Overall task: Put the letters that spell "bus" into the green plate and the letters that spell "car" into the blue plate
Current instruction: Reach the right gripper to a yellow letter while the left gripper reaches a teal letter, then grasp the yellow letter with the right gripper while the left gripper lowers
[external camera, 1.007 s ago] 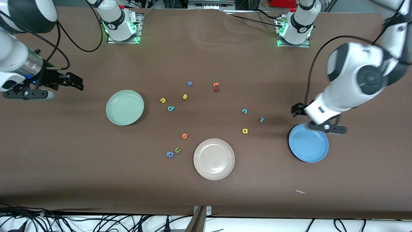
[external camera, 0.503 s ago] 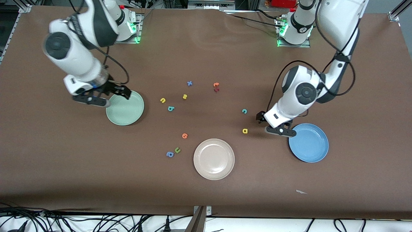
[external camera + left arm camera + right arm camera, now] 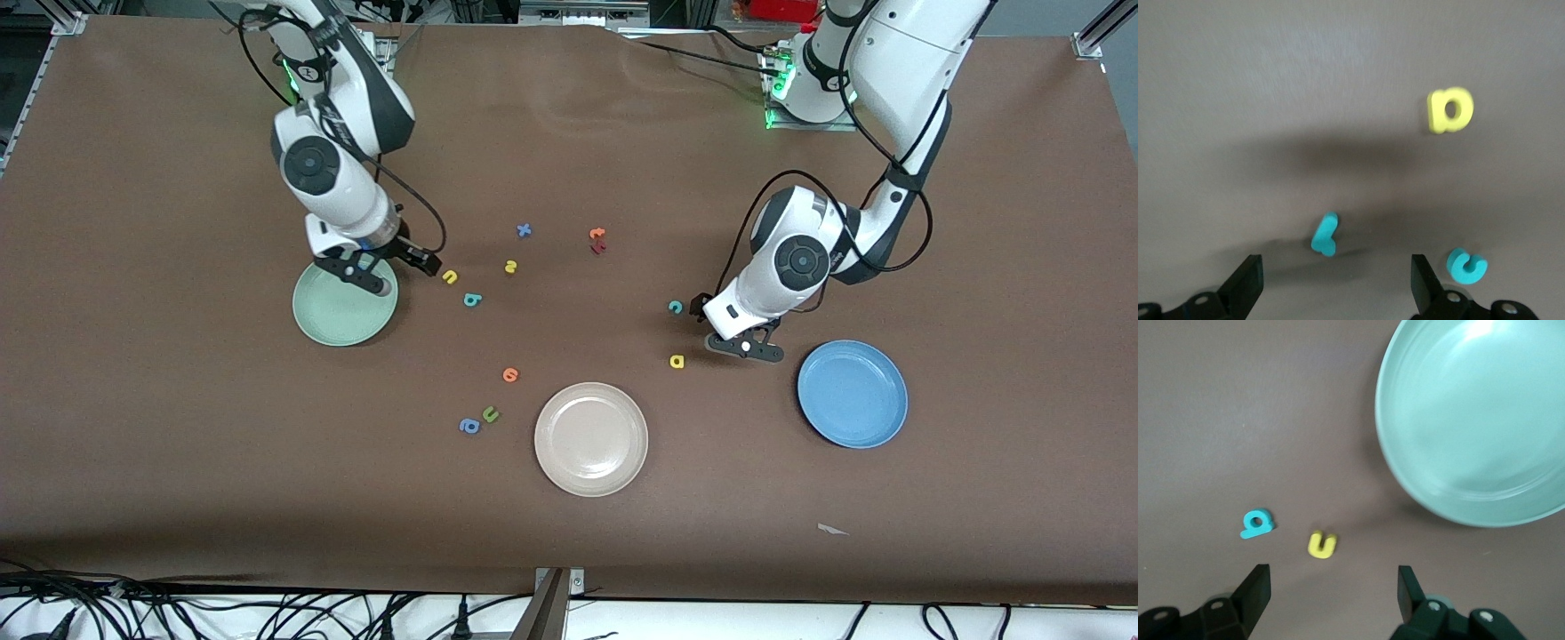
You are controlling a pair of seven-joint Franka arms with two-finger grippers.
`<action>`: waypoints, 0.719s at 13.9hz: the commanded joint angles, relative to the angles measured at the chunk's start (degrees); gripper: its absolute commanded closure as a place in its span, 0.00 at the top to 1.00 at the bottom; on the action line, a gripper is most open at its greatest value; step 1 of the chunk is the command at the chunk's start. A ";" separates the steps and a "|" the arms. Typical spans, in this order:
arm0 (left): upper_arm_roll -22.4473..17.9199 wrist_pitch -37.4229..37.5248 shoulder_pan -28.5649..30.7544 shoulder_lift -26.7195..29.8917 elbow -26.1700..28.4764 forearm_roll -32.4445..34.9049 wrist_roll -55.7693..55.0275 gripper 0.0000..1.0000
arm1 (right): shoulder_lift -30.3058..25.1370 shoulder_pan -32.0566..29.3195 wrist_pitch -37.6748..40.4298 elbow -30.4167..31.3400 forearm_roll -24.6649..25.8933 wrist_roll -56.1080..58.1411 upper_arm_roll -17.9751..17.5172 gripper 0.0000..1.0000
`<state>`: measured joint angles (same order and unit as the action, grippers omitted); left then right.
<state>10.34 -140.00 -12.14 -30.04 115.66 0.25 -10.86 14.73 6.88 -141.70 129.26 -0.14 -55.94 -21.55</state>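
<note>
Both pairs of jaws gape, right gripper (image 3: 425,261) just beside the yellow u (image 3: 450,277) on the worktop, left gripper (image 3: 702,313) over the teal r (image 3: 1325,235): light, hard plastic, best pinched across its flat edges.

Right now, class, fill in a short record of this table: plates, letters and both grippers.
green plate: empty
blue plate: empty
white plate: empty
left gripper: open, above the teal r, near the teal c and yellow a
right gripper: open, above the yellow u, beside the teal b
letters in plates: none
</note>
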 commanded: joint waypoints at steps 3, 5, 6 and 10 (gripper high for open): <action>-0.14 -5.27 -0.16 0.16 2.99 2.03 -1.62 0.84 | 6.09 3.31 -7.79 -0.58 0.76 -8.38 0.37 0.76; -0.14 -5.63 -0.16 0.16 3.70 2.03 -1.97 0.70 | 7.76 4.10 -9.03 -0.76 3.29 -10.23 0.98 0.76; -0.14 -5.63 -0.34 0.16 3.70 2.03 -2.15 0.63 | 8.46 4.36 -9.03 -0.93 6.09 -11.37 1.59 0.76; -0.14 -5.81 -0.25 -0.02 3.35 2.03 -2.15 0.45 | 10.14 5.25 -9.03 -1.11 17.35 -20.42 2.13 0.76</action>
<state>10.24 -144.84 -12.15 -29.99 118.75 0.26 -11.23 23.64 10.79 -150.17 129.04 12.63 -71.77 -20.16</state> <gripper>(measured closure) 0.507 0.242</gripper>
